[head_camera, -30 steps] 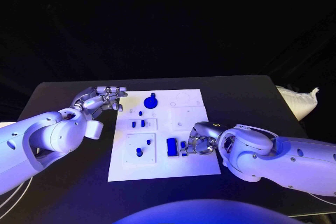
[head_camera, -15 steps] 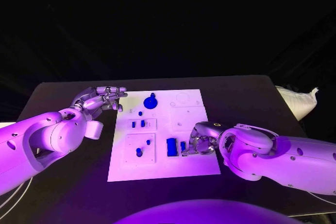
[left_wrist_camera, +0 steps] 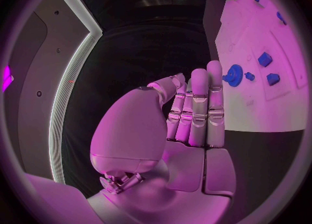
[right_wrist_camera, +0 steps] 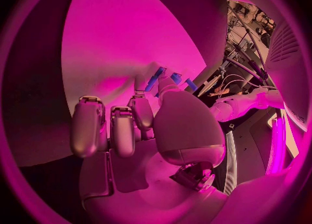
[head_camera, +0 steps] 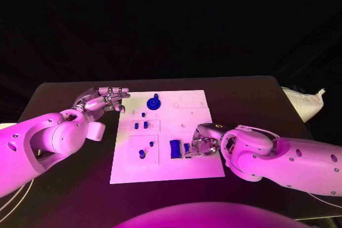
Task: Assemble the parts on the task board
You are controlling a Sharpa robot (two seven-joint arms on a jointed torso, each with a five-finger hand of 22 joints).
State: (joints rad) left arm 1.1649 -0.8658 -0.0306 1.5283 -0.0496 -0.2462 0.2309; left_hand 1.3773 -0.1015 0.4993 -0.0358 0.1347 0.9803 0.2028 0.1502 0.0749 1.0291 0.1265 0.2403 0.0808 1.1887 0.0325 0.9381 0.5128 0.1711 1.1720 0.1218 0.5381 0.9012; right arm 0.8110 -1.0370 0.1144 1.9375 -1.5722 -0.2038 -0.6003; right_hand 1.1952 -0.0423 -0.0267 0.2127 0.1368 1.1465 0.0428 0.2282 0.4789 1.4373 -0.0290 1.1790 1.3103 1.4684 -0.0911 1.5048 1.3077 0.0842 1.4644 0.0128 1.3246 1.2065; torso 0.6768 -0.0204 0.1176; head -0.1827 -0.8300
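task board (head_camera: 165, 171) lies centre frame on black table (head_camera: 242, 97). right hand (head_camera: 201, 145) at board's right-centre, fingers closed on small blue part (head_camera: 187, 149) beside upright blue block (head_camera: 174, 148), apparently to seat it. left hand (head_camera: 104, 100) upper left, off board's edge, fingers together, nothing held, parked clear. blue gear (head_camera: 153, 104) sits upper board.

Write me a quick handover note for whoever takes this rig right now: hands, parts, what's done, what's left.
Left hand: holds nothing, fingers straight together, off the board's far left corner.
Right hand: on the board's right side, fingertips at a small blue part; whether it grips it, I cannot tell.
Parts: blue gear at the far end, two small blocks mid-left, two pieces near-left, a long bar beside the right hand.
Done: unclear which are seated.
Left: place the part at the right hand, then check the rest.
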